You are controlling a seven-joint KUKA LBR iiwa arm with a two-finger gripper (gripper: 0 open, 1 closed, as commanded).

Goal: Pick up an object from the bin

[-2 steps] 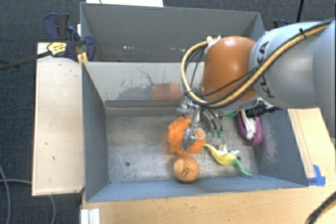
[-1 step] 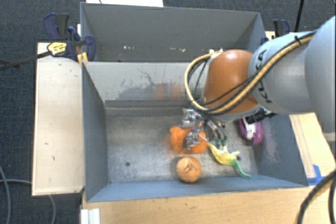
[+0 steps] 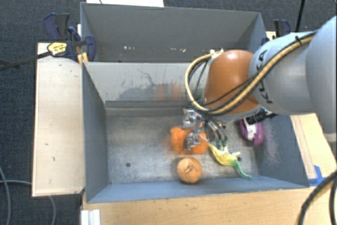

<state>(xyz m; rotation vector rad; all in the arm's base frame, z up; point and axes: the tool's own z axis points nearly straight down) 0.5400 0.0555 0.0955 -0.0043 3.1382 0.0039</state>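
My gripper (image 3: pixel 195 134) reaches down into the middle of the bin, its metal fingers set against an orange lumpy thing (image 3: pixel 180 141). Whether the fingers close on it is hidden by the gripper's own body. Just in front lies a tan round ball (image 3: pixel 189 170) near the bin's front wall. To the right of the gripper lies a yellow and green toy (image 3: pixel 228 159) with a thin green tail.
A purple and white thing (image 3: pixel 253 131) lies at the right side of the bin, partly under the arm. The arm with its orange cover and cables hangs over the bin's right half. The left half of the bin floor is bare metal.
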